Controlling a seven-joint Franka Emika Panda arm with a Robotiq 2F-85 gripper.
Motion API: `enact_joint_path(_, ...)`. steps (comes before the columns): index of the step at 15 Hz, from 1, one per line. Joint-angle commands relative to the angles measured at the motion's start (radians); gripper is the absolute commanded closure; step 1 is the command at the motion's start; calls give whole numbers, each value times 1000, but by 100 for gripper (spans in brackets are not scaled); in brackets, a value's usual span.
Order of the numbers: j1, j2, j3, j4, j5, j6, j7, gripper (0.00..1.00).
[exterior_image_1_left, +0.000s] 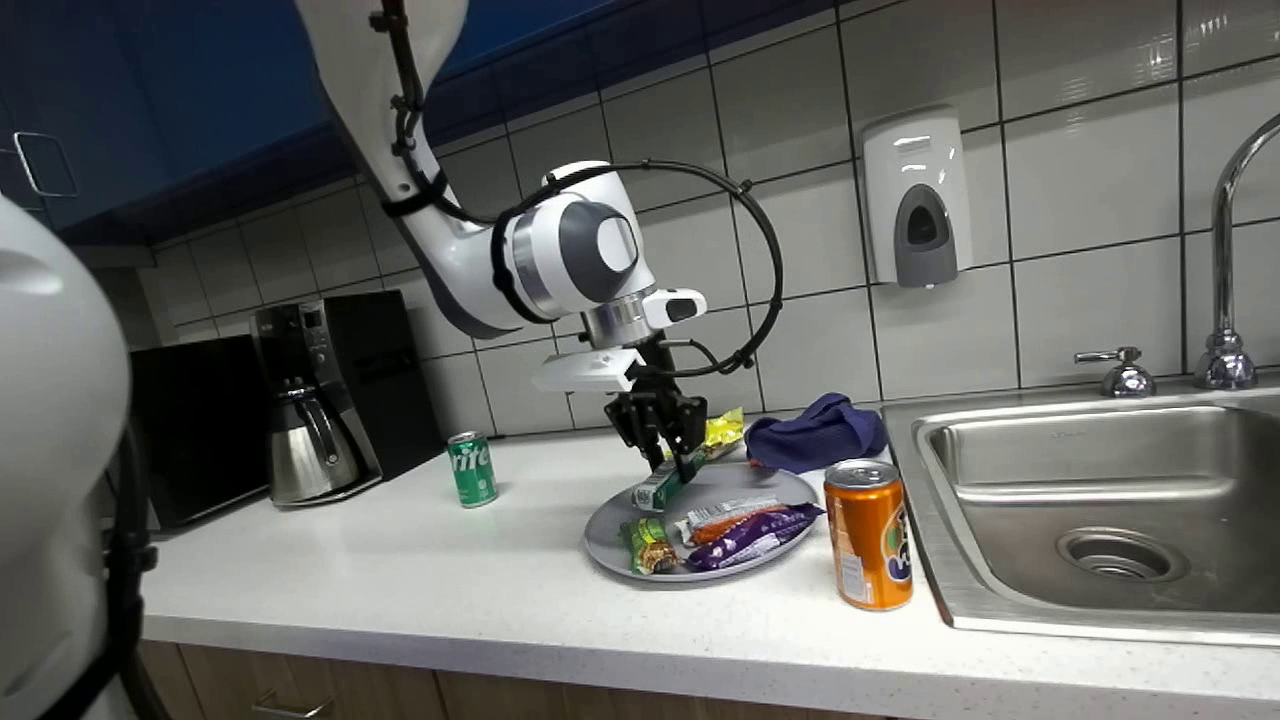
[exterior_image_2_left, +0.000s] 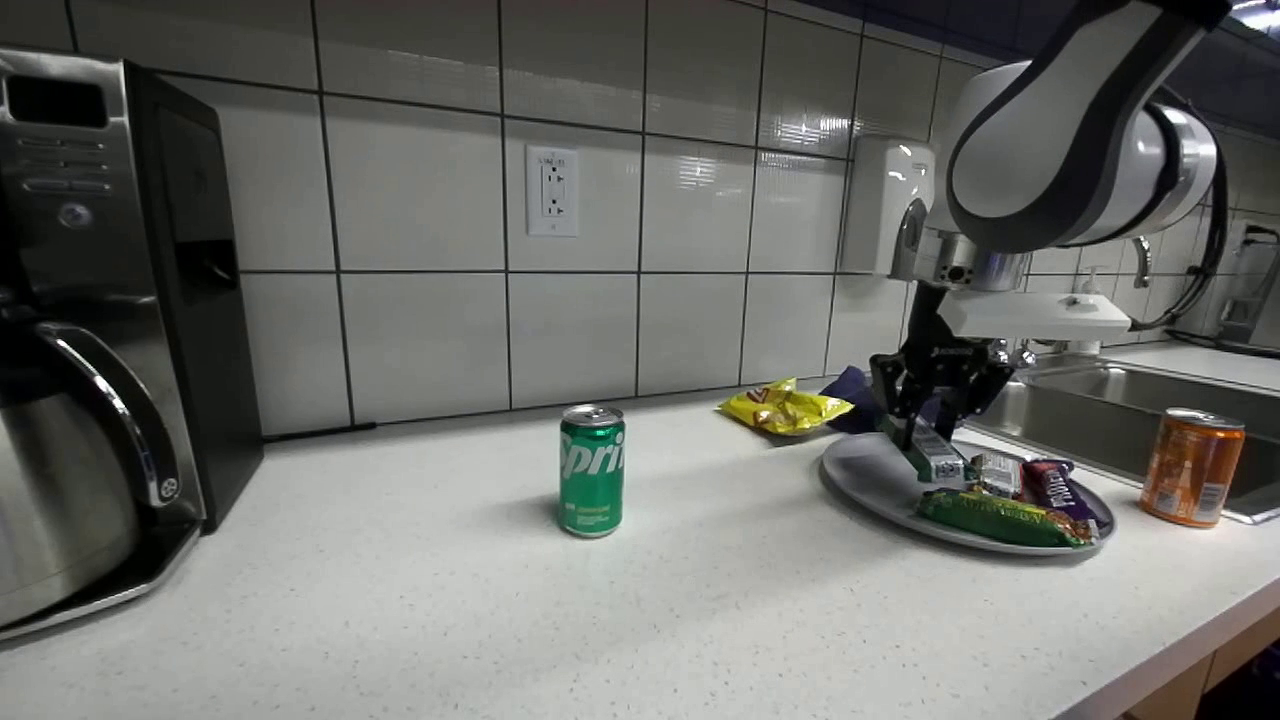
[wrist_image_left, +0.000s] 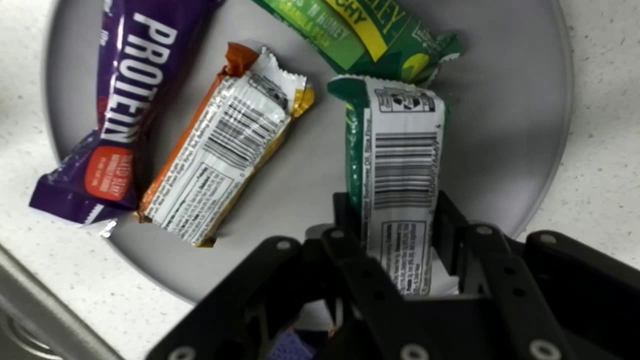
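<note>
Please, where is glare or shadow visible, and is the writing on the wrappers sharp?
In an exterior view, reflections on the wall tiles, soft shadow beside the green can; in the wrist view, shade on the plate beside the held bar, its barcode sharp, and PROTEIN readable on the purple wrapper.

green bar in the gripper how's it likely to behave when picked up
The green bar looks straight in the gripper, so it's probably fairly stiff. Its boxy shape makes rolling unlikely. Smooth-wrapped, it might slip slightly.
</note>
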Motion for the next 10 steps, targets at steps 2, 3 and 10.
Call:
enact_joint_path(2, -19, 35, 5, 30, 63, 18, -29, 84)
enact_joint_path(3, -19, 41, 6, 34, 71, 18, -30, 84)
enact_joint_path(10, -18, 77, 4, 60, 96, 14, -40, 84)
